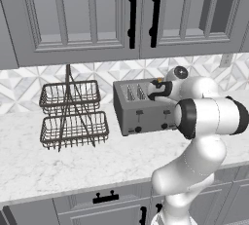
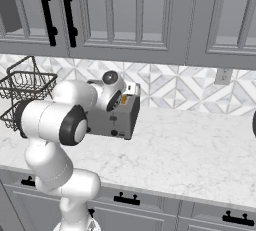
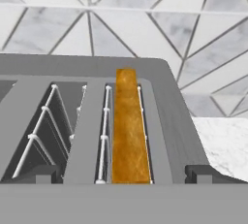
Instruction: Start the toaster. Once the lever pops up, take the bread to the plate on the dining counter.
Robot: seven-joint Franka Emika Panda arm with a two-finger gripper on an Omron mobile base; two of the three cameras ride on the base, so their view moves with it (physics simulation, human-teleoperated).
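Gripper (image 3: pixel 124 173) jaws spread wide above the toaster (image 1: pixel 141 114) — golden-tan bread (image 3: pixel 128 131) sits upright in its rightmost slot.

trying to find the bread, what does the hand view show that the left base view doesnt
Hand view alone: the bread, a golden slice standing on edge in the toaster's right-hand slot, the wire guides in the slots beside it, and the gripper with its dark fingertips spread wide, open, one to each side of that slot.

Left base view alone: the toaster's front with its slider tabs and knobs, the two-tier wire basket rack to its left, the upper cabinets and the arm.

Both: the toaster, the patterned tile backsplash and the marble worktop.
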